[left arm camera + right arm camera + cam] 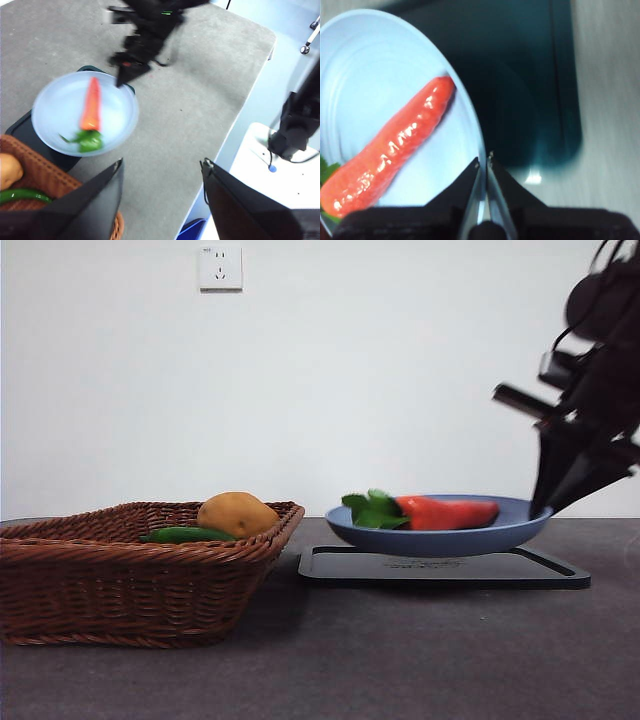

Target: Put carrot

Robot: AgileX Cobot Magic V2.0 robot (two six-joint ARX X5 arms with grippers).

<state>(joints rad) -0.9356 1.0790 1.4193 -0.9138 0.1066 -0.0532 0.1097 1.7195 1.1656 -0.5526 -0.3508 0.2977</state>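
The orange-red carrot (447,512) lies on its side in a pale blue plate (440,538), its green leaves toward the basket. It also shows in the right wrist view (395,150) and the left wrist view (91,102). My right gripper (541,508) comes down from the right, and its jaws are shut on the plate's rim (481,150) beside the carrot's thin end. In the left wrist view it (120,80) meets the plate (55,110) at the far rim. My left gripper (162,161) is open and empty, high above the table near the basket.
The plate sits over a black tray (450,570). A brown wicker basket (120,570) stands left of it and holds a tan potato (236,514) and a long dark green vegetable (185,535). The table's edge (240,110) runs past the plate.
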